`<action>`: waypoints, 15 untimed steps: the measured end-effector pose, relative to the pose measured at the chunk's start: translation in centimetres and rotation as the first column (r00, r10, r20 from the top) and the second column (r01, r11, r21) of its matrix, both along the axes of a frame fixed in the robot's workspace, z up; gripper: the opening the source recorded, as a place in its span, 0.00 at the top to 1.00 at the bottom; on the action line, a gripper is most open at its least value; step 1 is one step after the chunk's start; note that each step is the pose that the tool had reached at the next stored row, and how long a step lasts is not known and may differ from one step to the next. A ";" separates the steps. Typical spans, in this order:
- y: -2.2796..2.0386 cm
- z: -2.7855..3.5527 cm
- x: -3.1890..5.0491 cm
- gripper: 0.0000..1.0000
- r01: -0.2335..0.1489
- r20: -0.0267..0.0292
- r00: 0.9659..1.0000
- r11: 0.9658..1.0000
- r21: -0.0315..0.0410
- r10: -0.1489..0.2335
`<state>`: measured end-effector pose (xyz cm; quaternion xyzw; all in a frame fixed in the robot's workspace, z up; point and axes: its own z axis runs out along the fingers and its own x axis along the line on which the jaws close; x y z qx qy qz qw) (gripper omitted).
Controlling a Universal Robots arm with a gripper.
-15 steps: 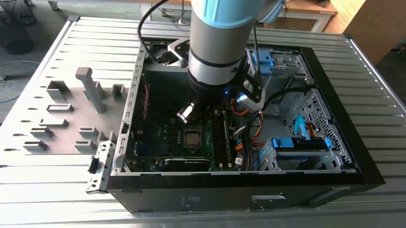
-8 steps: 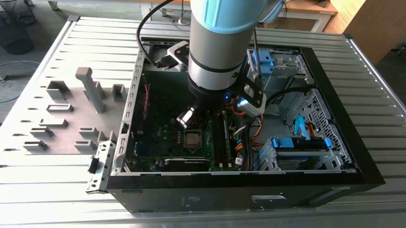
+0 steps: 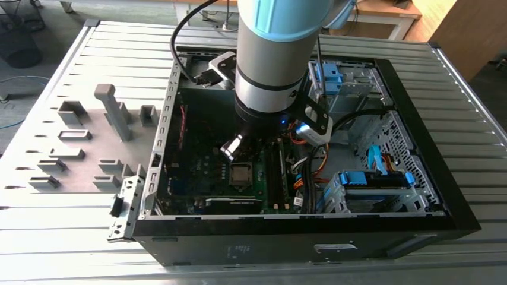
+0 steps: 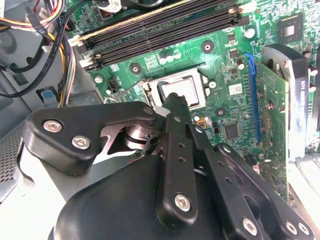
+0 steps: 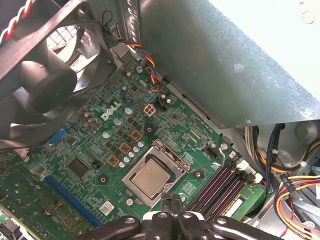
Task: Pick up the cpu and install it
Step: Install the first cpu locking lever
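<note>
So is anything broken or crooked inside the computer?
Nothing stands out. The cpu lies flat and square in its socket on the green motherboard, with the gripper just above its edge. The memory sticks sit straight in their slots, and the cables are bundled off to one side.

The cpu (image 5: 150,178) lay in the socket (image 5: 152,172).
Memory slots (image 5: 218,186) ran beside it; fan (image 5: 45,75) stood well apart.

An open computer case (image 3: 428,202) holds a green motherboard (image 5: 95,145), fan (image 5: 45,70) and memory slots (image 4: 160,30).
</note>
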<state>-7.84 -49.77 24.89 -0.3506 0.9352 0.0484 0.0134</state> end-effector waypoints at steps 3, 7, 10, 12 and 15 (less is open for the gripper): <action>0.02 0.00 0.00 0.89 0.000 0.000 1.000 1.000 0.000 0.000; 0.38 0.00 0.00 0.89 0.000 0.000 1.000 1.000 0.000 0.000; 0.70 -0.01 0.00 0.89 0.000 0.000 1.000 1.000 0.000 0.000; 0.82 -0.02 0.15 0.89 0.000 0.000 1.000 1.000 0.000 0.000; 0.83 -0.08 0.72 0.89 0.000 0.000 1.000 1.000 0.000 0.000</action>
